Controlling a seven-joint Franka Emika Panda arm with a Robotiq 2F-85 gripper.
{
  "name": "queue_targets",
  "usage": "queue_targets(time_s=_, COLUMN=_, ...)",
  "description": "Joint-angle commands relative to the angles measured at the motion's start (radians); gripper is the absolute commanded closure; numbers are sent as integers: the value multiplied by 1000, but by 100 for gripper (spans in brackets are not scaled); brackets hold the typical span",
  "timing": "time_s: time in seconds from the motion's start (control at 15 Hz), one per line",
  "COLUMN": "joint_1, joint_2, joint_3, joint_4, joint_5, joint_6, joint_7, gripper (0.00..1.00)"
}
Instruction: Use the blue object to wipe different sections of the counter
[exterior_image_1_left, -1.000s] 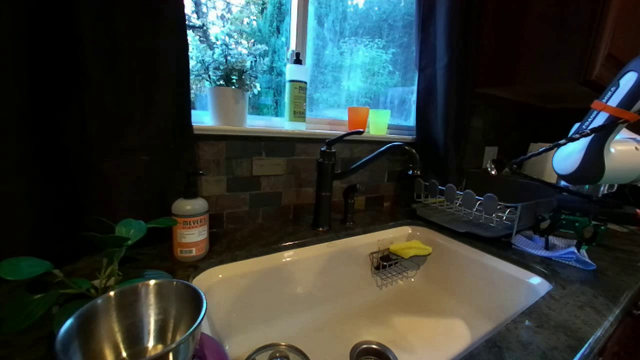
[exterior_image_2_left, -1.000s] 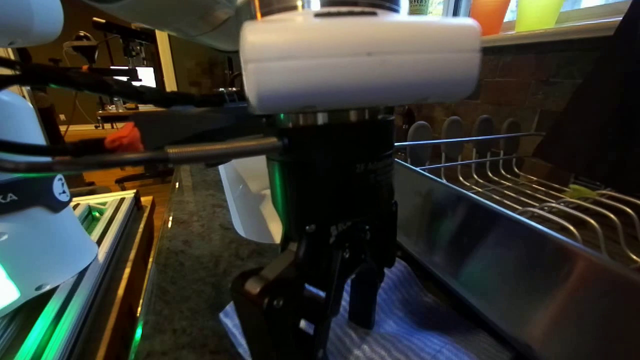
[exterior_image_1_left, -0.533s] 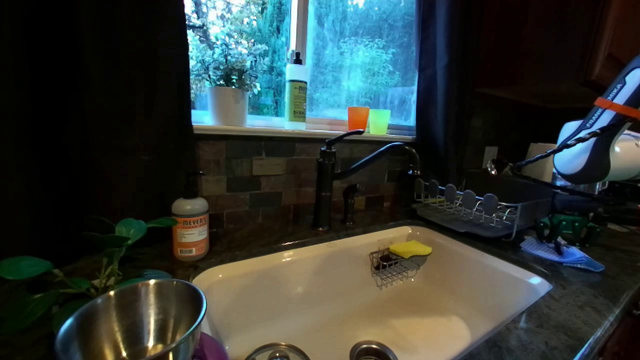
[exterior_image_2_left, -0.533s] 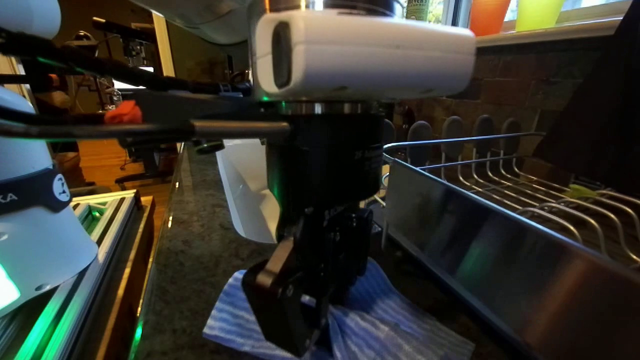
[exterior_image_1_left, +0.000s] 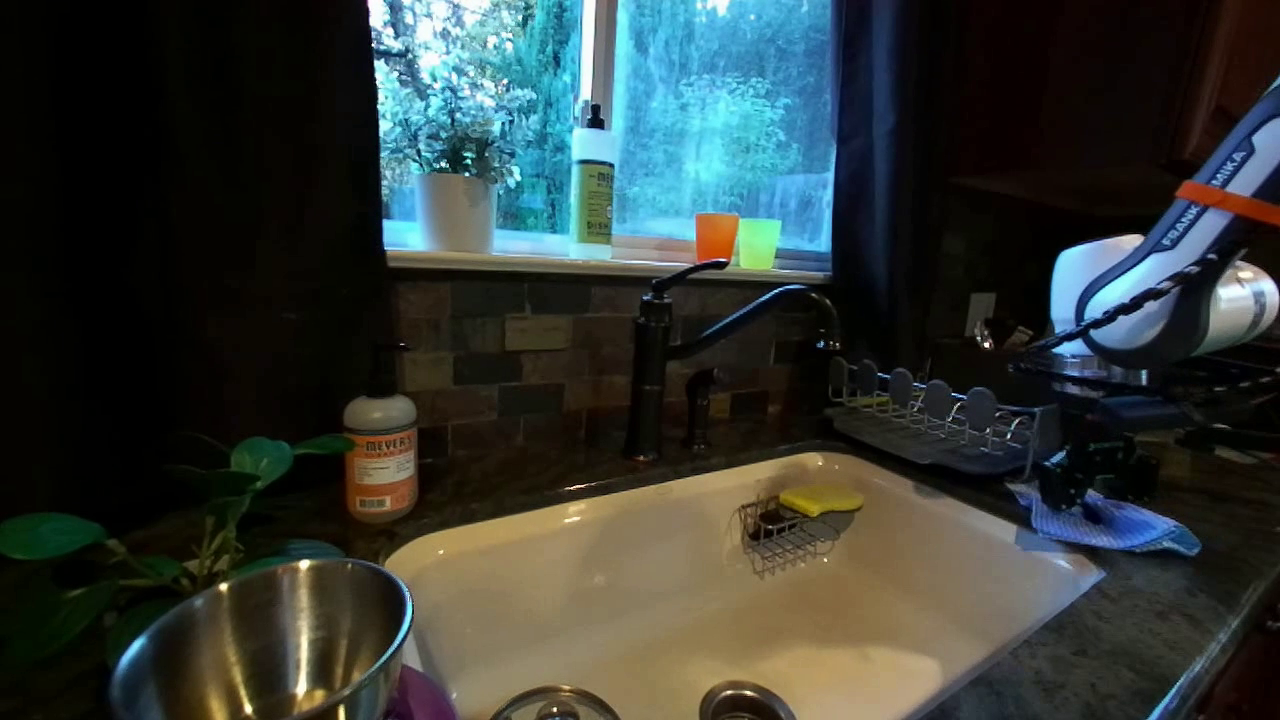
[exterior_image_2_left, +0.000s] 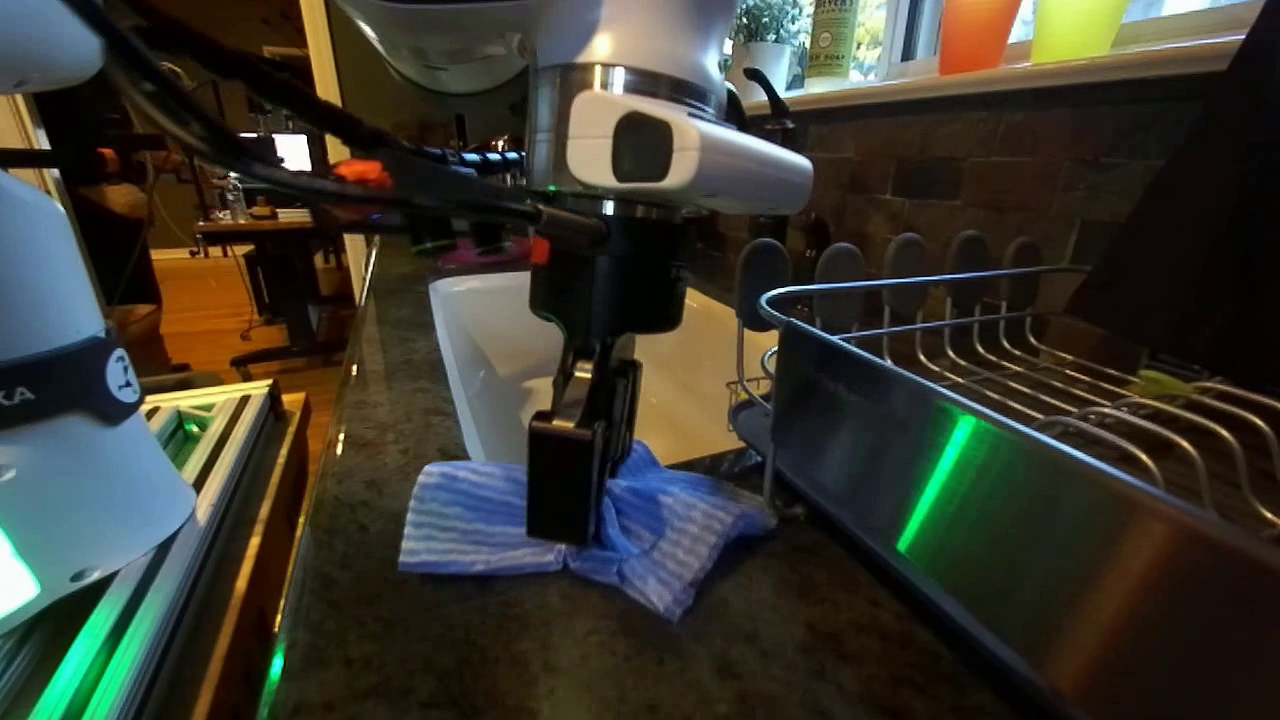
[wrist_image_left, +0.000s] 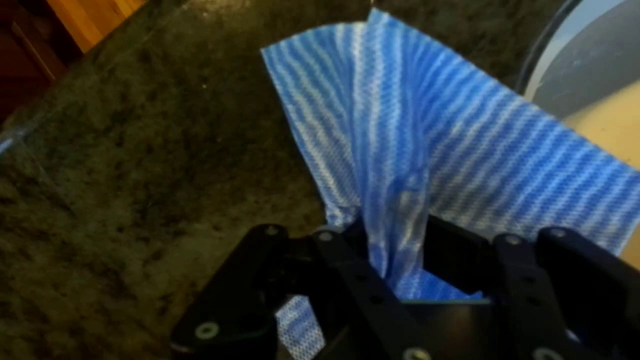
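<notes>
The blue object is a blue-and-white striped cloth (wrist_image_left: 490, 150), bunched in the middle and spread out at both ends. It lies on the dark stone counter (exterior_image_2_left: 720, 660) between the sink and the dish rack. My gripper (wrist_image_left: 395, 235) is shut on the cloth, with a gathered fold pinched upright between its fingers. In an exterior view the gripper (exterior_image_2_left: 598, 505) points straight down, its tips low at the cloth (exterior_image_2_left: 690, 530). The same grip shows small and dark in an exterior view, with the cloth (exterior_image_1_left: 1120, 525) beneath. The cloth hides the fingertips' ends in the wrist view.
A white sink (exterior_image_1_left: 620, 590) borders the cloth, whose edge overlaps the sink rim in the wrist view. Close by stands a metal-sided dish rack (exterior_image_2_left: 900, 470). A black faucet (exterior_image_1_left: 650, 380), a soap bottle (exterior_image_1_left: 381, 460) and a steel bowl (exterior_image_1_left: 270, 640) stand around the sink.
The gripper was open above the cloth, then shut on it. Gripper and cloth have since slid along the counter toward the sink, and the cloth has bunched up between the fingers.
</notes>
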Motion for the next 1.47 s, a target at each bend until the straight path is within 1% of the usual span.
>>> queue_targets(time_s=0.0, joint_1=20, joint_2=-1, joint_3=16, joint_4=2, joint_5=25, joint_6=-23, joint_7=-36, gripper=97)
queue_targets(time_s=0.07, joint_1=31, joint_2=-1, joint_3=24, joint_4=4, joint_5=33, joint_6=-29, joint_7=-40, gripper=88)
queue_targets(time_s=0.2, joint_1=30, joint_2=-2, joint_3=23, joint_4=6, joint_5=33, joint_6=-29, joint_7=-38, gripper=88)
queue_targets(time_s=0.27, joint_1=26, joint_2=-2, joint_3=21, joint_4=7, joint_5=33, joint_6=-29, joint_7=-38, gripper=97)
queue_targets(time_s=0.4, joint_1=37, joint_2=20, joint_3=32, joint_4=7, joint_5=20, joint_6=-38, joint_7=-46, gripper=97)
queue_targets(time_s=0.47, joint_1=49, joint_2=33, joint_3=46, joint_4=5, joint_5=-1, joint_6=-51, joint_7=-45, gripper=97)
queue_targets(time_s=0.53, joint_1=48, joint_2=46, joint_3=54, joint_4=12, joint_5=-59, joint_6=-80, joint_7=-5, gripper=97)
queue_targets(time_s=0.6, joint_1=46, joint_2=51, joint_3=54, joint_4=14, joint_5=-94, joint_6=-103, joint_7=9, gripper=97)
queue_targets(time_s=0.67, joint_1=24, joint_2=63, joint_3=46, joint_4=30, joint_5=-195, joint_6=-116, joint_7=168, gripper=97)
queue_targets(time_s=0.87, joint_1=5, joint_2=39, joint_3=12, joint_4=8, joint_5=-288, joint_6=-86, joint_7=363, gripper=97)
queue_targets(time_s=1.07, joint_1=-35, joint_2=-6, joint_3=-33, joint_4=-33, joint_5=-309, joint_6=-25, joint_7=471, gripper=97)
queue_targets(time_s=1.13, joint_1=-49, joint_2=3, joint_3=-47, joint_4=-30, joint_5=-310, joint_6=-7, joint_7=503, gripper=97)
queue_targets(time_s=1.2, joint_1=-62, joint_2=41, joint_3=-61, joint_4=4, joint_5=-301, joint_6=4, joint_7=532, gripper=97)
queue_targets(time_s=1.4, joint_1=-89, joint_2=68, joint_3=-85, joint_4=5, joint_5=-329, joint_6=14, joint_7=690, gripper=97)
